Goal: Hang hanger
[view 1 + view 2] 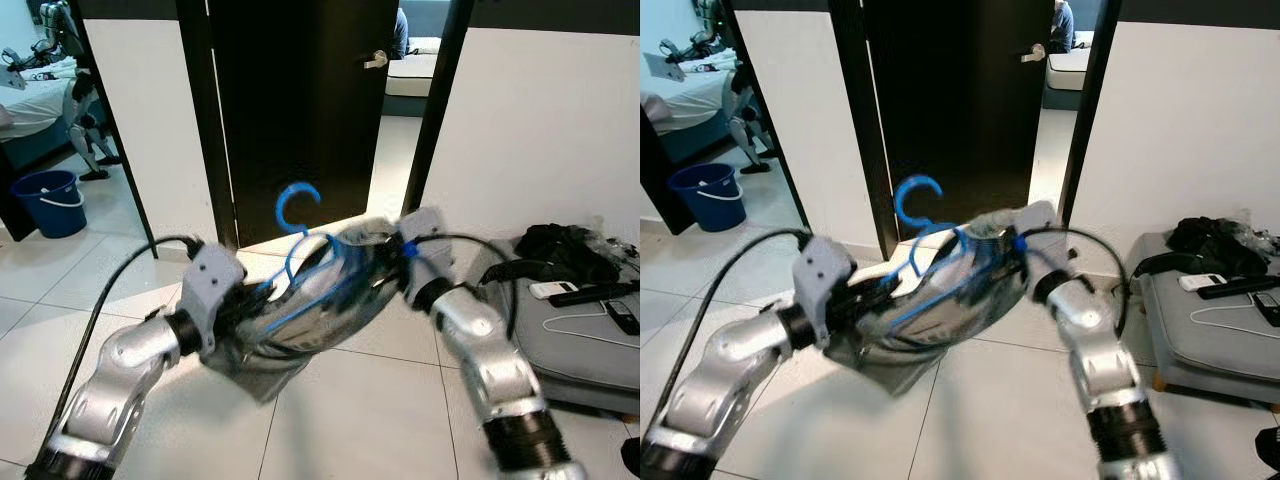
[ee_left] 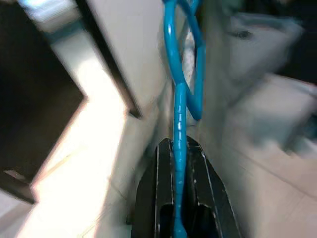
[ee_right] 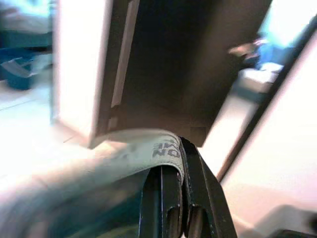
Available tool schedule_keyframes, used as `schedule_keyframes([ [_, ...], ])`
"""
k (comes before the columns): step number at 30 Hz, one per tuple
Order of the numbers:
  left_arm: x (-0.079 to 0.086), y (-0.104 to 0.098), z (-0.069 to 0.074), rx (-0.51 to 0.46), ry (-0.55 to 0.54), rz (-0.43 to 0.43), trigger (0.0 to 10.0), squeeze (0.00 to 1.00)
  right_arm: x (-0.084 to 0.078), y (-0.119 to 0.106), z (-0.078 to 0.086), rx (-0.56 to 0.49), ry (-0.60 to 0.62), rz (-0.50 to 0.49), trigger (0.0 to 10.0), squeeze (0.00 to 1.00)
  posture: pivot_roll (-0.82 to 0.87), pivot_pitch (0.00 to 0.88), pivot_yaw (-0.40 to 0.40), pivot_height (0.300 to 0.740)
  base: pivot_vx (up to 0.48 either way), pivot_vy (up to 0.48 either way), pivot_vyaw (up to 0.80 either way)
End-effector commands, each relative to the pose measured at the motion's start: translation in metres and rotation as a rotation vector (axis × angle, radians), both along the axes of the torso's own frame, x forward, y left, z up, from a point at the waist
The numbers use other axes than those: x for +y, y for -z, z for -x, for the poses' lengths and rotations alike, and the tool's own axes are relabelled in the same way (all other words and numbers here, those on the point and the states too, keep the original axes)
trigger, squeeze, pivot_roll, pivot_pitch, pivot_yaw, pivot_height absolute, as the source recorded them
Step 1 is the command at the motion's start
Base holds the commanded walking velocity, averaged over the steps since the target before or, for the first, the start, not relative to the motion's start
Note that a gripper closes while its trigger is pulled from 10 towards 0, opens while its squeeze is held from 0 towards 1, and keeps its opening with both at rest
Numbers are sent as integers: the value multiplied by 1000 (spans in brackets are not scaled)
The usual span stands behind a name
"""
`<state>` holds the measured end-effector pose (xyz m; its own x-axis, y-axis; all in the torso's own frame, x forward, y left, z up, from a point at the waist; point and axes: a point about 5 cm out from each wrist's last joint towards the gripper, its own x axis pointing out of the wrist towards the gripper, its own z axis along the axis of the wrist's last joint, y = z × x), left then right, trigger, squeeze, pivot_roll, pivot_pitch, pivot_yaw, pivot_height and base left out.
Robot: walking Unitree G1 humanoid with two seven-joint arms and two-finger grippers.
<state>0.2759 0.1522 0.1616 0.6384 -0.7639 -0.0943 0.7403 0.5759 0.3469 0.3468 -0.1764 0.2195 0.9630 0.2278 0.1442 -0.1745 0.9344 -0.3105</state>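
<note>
A blue wire hanger (image 1: 298, 208) is held up between my two arms, its hook pointing upward in front of the dark door (image 1: 300, 100). A grey garment (image 1: 320, 305) is draped over it and sags toward the floor. My left gripper (image 2: 179, 148) is shut on the hanger's blue wire, which runs out between the fingers (image 2: 163, 168). My right gripper (image 3: 176, 158) is shut on the garment's grey printed band (image 3: 163, 148); in the left eye view that gripper (image 1: 385, 240) sits at the garment's upper right edge. Both wrist views are blurred.
The dark door with a metal handle (image 1: 376, 60) stands ajar; a person (image 1: 400, 35) sits beyond the opening. A blue bucket (image 1: 50, 200) and another robot (image 1: 80, 110) are far left. A grey cushion (image 1: 560, 350) carrying remotes and dark cloth lies at right.
</note>
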Motion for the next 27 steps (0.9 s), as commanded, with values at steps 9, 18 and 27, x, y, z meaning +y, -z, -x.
schedule_keyframes([
  [9,-7,-28,27,-44,256,-49,10000,0,-48,13,-5,77,174,89,0,0,5,0,-42,740,0,0,0],
  [18,17,-67,18,-161,174,-83,10000,0,-67,52,8,246,216,146,0,0,3,0,-43,740,0,0,0],
  [27,80,-20,14,15,-40,-493,10000,0,-110,32,14,173,369,114,0,0,-7,0,-32,740,0,0,0],
])
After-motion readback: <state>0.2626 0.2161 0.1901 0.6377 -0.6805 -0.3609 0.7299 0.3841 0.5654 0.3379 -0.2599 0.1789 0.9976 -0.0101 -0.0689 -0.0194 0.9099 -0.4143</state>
